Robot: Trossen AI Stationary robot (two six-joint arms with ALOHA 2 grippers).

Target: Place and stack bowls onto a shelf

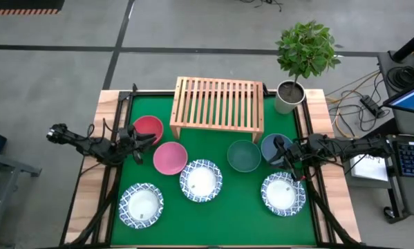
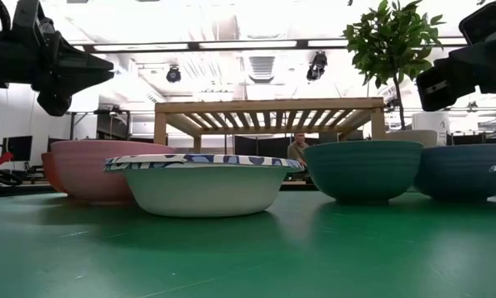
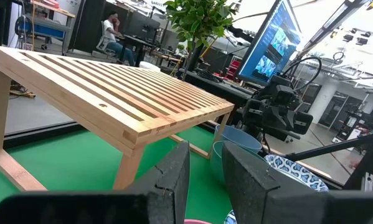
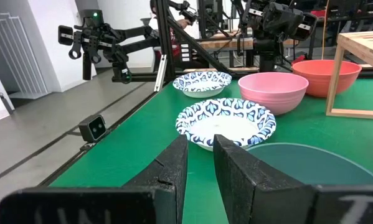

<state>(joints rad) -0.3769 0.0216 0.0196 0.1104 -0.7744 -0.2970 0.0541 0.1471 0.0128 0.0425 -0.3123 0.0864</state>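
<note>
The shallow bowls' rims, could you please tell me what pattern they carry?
A blue leaf-like pattern on white, clearest on the shallow white bowl in the right wrist view.

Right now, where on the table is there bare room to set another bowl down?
The shelf top is bare. Open green mat lies along the near edge between the patterned bowls, and beside the left one. It is crowded just before the shelf, around the pink bowl and teal bowl.

We see a grey concrete floor [image 1: 54,76] crossed by dark lines around the table [image 1: 106,104], whose green top has light wood edges. A potted plant [image 1: 305,52] stands at one back corner. Beyond it, desks with a lit monitor [image 3: 270,37] and a keyboard [image 1: 408,158]; a person [image 3: 111,31] sits far off under bright ceiling lights [image 2: 190,44].
</note>
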